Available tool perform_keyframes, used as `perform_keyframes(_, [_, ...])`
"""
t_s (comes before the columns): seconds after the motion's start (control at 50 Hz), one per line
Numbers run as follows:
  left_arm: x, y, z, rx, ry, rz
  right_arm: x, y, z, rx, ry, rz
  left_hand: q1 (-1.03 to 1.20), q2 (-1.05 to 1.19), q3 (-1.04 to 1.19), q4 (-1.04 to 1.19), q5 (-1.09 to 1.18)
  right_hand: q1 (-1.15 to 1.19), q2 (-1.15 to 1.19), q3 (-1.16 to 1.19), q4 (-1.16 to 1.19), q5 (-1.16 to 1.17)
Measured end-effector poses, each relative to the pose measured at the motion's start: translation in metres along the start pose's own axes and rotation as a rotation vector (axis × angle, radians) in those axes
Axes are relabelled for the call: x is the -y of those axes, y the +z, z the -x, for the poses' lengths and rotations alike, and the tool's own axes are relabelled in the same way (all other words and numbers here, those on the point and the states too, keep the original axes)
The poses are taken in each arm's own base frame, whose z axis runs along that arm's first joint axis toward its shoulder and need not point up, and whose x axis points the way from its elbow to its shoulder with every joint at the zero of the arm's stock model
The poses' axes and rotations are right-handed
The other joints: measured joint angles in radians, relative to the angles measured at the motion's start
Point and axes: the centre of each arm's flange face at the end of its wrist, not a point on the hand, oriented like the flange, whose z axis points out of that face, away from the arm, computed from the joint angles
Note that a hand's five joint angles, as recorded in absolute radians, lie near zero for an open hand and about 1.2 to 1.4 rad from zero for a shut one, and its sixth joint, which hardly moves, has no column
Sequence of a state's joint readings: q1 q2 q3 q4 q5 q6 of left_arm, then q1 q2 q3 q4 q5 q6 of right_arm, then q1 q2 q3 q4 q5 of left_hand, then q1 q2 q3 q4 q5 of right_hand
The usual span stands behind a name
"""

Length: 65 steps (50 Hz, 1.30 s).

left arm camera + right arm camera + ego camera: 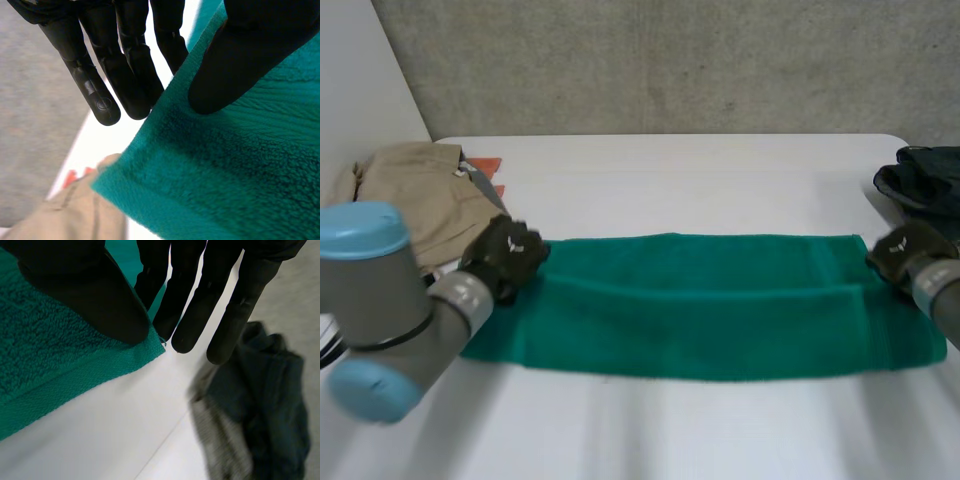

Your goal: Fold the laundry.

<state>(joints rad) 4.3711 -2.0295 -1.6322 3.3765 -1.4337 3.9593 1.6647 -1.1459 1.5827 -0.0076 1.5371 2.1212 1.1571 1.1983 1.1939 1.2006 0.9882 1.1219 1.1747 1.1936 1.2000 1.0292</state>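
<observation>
Green towel (700, 300) is pinched, apparently, at its near corners by left hand (506, 257) and right hand (903, 250).

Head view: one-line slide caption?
Left hand and right hand pinch near corners of the green terry towel on the white table; beige garment, dark garment alongside.

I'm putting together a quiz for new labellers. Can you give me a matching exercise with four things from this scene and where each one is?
Things:
1. green towel
2. beige garment
3. dark garment
4. left hand

Places:
A. heaped at the right end of the white table
B. lying long and flat across the middle
C. pinching the towel's near left corner, thumb on top
D. heaped at the table's left end

Pairs: 1-B, 2-D, 3-A, 4-C
</observation>
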Motion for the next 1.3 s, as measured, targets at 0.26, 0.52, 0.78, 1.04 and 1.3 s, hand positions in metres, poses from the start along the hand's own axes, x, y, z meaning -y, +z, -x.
perform_keyframes(0.26, [-0.008,0.102,-0.005,0.219,0.033,-0.121,0.022,0.096,-0.003,-0.295,-0.021,-0.225,0.000,0.000,0.000,0.000,0.000,0.000,0.000,0.000,0.000,0.000])
perform_keyframes(0.52, [0.016,0.108,-0.031,0.204,0.035,-0.218,0.026,0.108,0.009,-0.362,0.032,-0.216,-0.960,-0.996,-0.985,-1.001,-0.943,-0.890,-0.962,-0.986,-0.991,-0.985])
perform_keyframes(0.78, [0.052,0.034,-0.007,0.179,-0.186,-0.269,0.006,0.017,-0.009,0.038,0.399,-0.143,-0.960,-0.996,-0.985,-1.002,-0.943,-0.887,-0.959,-0.969,-0.973,-0.970])
perform_keyframes(1.04, [0.040,0.002,-0.019,0.118,-0.322,-0.227,-0.041,0.031,-0.001,0.074,0.469,-0.064,-0.960,-0.996,-0.985,-1.002,-0.943,-0.647,-0.708,-0.716,-0.730,-0.727])
perform_keyframes(1.3, [0.042,0.002,-0.017,0.123,-0.317,-0.231,-0.078,0.048,-0.019,-0.079,0.378,0.064,-0.960,-0.996,-0.985,-1.002,-0.943,-0.013,-0.003,-0.008,-0.004,-0.061])
